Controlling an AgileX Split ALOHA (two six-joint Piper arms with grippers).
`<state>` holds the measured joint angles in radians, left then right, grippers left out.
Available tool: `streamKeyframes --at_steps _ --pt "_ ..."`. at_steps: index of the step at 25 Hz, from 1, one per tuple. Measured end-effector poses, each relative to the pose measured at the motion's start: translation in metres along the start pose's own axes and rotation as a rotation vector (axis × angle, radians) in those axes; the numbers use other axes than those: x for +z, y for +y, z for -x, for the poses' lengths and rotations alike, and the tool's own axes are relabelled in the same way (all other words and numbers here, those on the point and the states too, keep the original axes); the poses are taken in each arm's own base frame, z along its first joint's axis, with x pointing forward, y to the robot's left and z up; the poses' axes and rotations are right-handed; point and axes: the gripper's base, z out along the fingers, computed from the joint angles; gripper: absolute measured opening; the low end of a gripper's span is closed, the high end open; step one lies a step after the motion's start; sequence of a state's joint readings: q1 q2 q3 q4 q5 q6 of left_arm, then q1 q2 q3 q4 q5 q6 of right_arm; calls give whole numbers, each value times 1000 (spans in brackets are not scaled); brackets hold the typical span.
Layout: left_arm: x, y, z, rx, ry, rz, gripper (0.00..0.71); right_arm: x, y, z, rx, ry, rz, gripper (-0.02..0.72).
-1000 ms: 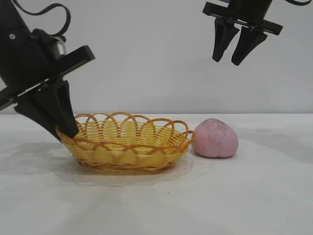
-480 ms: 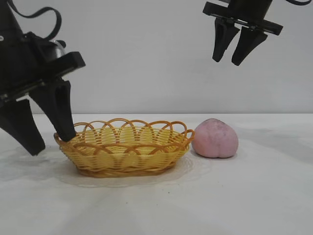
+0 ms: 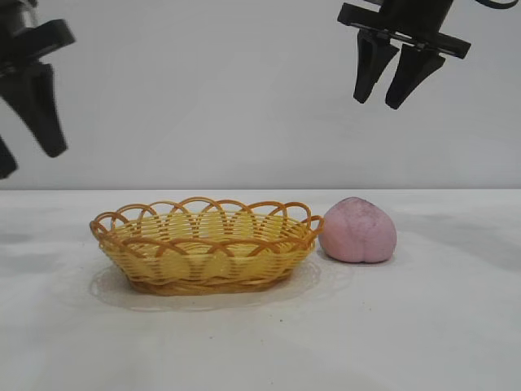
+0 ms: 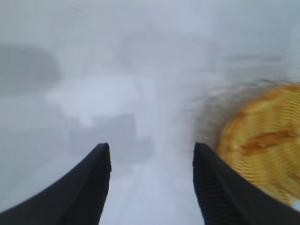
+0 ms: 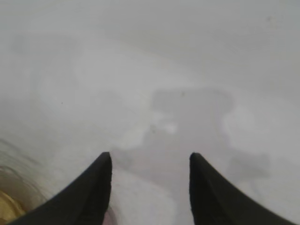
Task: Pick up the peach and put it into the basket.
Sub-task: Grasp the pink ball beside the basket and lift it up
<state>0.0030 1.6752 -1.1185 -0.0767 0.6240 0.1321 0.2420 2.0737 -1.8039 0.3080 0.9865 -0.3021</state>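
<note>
Wicker basket (image 3: 203, 243) sits with the peach (image 3: 358, 230) touching its right end. My left gripper (image 3: 24, 122) hangs open, high off the basket's left; my right gripper (image 3: 389, 102) hangs open above the peach.

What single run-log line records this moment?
peach: on table, touching basket | basket: empty | left gripper: open, raised at left | right gripper: open, above peach

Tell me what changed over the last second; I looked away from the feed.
The left gripper let go of the basket rim and rose away to the upper left, open; the tilted basket settled flat. The peach and the open right gripper stayed put.
</note>
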Motion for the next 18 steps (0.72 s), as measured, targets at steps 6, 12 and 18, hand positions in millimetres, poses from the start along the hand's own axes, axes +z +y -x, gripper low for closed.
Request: streamKeyframes --at_steps 6,12,18 --pt "-78 -1 -24 -5 -149 53 351 0 1 0 -1 6 3 363" --pt "-142 -3 -110 -31 -190 135 351 6 1 -1 11 15 18 363" --pt "-184 -9 -196 -78 -233 154 351 21 9 -2 5 32 43 363"
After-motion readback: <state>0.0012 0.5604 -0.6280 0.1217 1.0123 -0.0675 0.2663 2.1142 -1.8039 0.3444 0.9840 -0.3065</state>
